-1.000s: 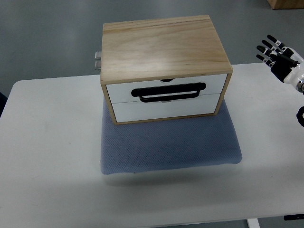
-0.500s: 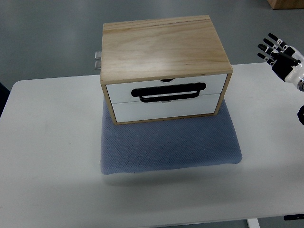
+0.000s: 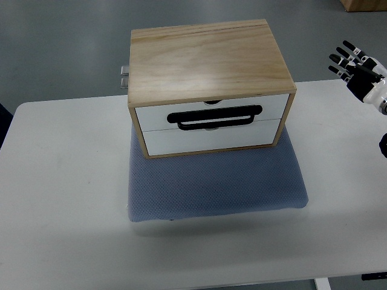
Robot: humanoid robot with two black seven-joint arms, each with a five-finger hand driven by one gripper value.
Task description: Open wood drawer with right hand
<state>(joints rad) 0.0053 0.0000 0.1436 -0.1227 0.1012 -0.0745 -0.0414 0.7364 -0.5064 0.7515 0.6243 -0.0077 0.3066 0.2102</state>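
Wood drawer box [image 3: 208, 84]: stood on a blue-grey pad [image 3: 217, 187] on the white table [image 3: 60, 199]; both white drawer fronts flush, black handle [image 3: 216, 116] untouched.
Right hand [image 3: 361, 75]: fingers spread wide, holding nothing, well right of the box.

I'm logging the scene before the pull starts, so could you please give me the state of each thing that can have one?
Upper drawer: closed, flush with the box front.
Lower drawer: closed.
Black handle: untouched, nothing on it.
Right hand: fingers spread, holding nothing, raised at the far right, well clear of the box.
Left hand: not in view.
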